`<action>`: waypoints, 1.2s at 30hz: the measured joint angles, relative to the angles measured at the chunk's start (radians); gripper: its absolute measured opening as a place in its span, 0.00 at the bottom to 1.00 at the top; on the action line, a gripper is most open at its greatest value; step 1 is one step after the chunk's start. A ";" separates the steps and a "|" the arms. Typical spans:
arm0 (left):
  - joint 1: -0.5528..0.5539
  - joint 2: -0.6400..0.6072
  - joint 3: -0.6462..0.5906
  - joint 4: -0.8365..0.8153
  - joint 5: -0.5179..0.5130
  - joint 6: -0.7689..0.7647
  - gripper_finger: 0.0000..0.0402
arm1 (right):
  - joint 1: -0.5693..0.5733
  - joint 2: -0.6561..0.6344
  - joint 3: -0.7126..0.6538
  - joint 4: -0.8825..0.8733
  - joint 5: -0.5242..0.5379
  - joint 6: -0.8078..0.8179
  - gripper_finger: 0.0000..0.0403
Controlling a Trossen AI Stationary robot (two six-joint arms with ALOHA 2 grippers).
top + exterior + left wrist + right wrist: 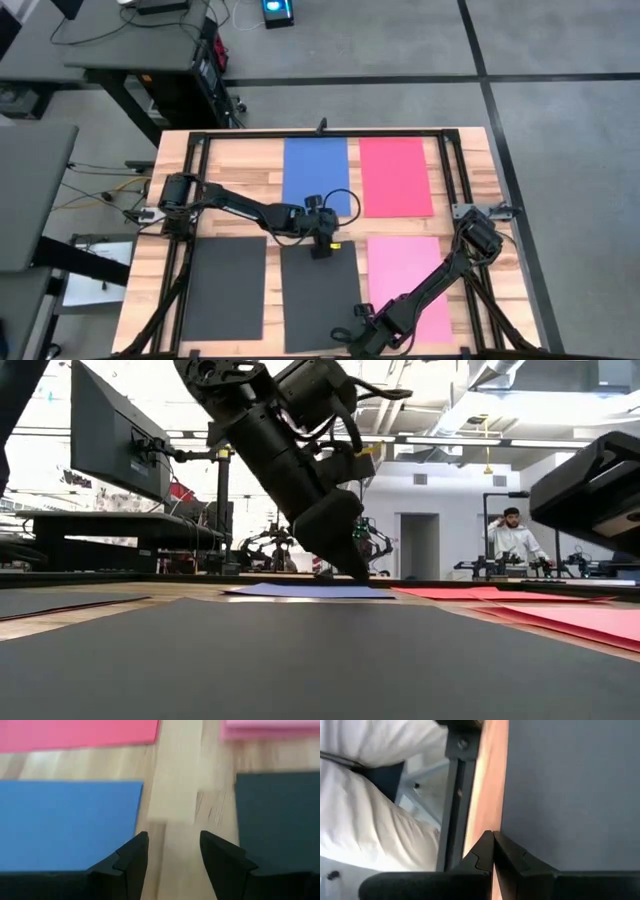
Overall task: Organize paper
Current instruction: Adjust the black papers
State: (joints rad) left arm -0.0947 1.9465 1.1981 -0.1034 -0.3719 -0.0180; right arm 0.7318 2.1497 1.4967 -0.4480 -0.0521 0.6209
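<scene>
1. The left gripper point(321, 250) hangs over the strip of bare wood between the blue sheet point(315, 174) and the middle dark sheet point(320, 298), fingers spread with nothing between them; from the wrist camera they straddle that gap, so I'd say it is lined up to nudge or pick at one sheet's edge.
2. The right gripper point(493, 851) is low at the near edge of the table point(255, 175), fingers pressed together and empty, moving beside the middle dark sheet's edge.
3. The paper lies flat in two rows: blue and the red sheet point(395, 176) on the far side, two dark sheets and the pink sheet point(408, 285) nearer. The left dark sheet point(224, 286) sits apart from the middle one.
4. None overlap, so the sorting looks well along.
</scene>
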 joint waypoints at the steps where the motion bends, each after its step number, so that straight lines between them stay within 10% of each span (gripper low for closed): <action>1: -0.004 -0.014 0.015 -0.061 -0.011 -0.003 0.40 | 0.003 -0.001 0.012 -0.036 0.002 -0.003 0.00; 16: -0.284 -0.472 -0.153 -0.357 -0.196 -0.331 0.40 | 0.046 -0.209 0.036 -0.400 0.499 0.005 0.00; 27: -0.437 -0.454 -0.337 -0.376 -0.191 -0.712 0.40 | -0.135 -0.227 -0.182 -0.303 0.499 -0.042 0.00; 36: -0.462 -0.454 -0.390 -0.377 -0.119 -0.816 0.40 | -0.300 -0.504 -0.492 -0.052 0.428 -0.133 0.00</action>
State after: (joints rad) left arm -0.5567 1.4921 0.8078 -0.4804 -0.4910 -0.8343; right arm 0.4318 1.6461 1.0050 -0.5000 0.3758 0.4882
